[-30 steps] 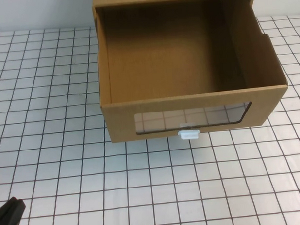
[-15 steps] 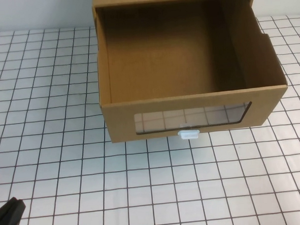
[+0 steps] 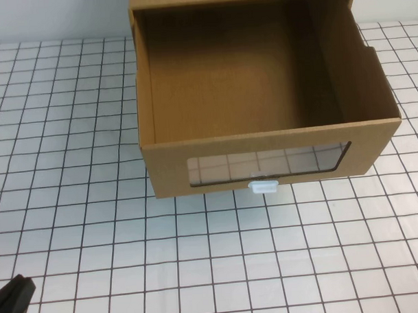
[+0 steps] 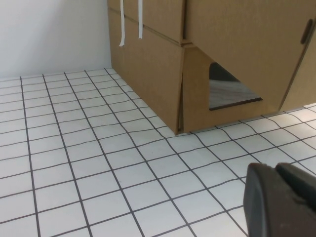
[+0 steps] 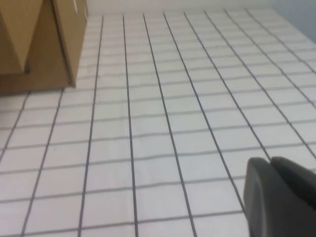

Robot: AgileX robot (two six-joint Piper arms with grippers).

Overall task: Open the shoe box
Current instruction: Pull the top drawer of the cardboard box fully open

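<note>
Shoe box (image 3: 263,148): plain brown cardboard; white tab (image 3: 263,187) on its front. Table (image 3: 73,202) under box: white, thin black grid. Left gripper (image 4: 274,170), right gripper (image 5: 270,165): black.

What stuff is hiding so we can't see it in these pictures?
Left claw: the high view's bottom-left corner cuts off all but a tip.
Right claw: outside the high view; the right wrist view's edge crops it.
Shoe box: its back is cut off by the high view's top edge.
</note>
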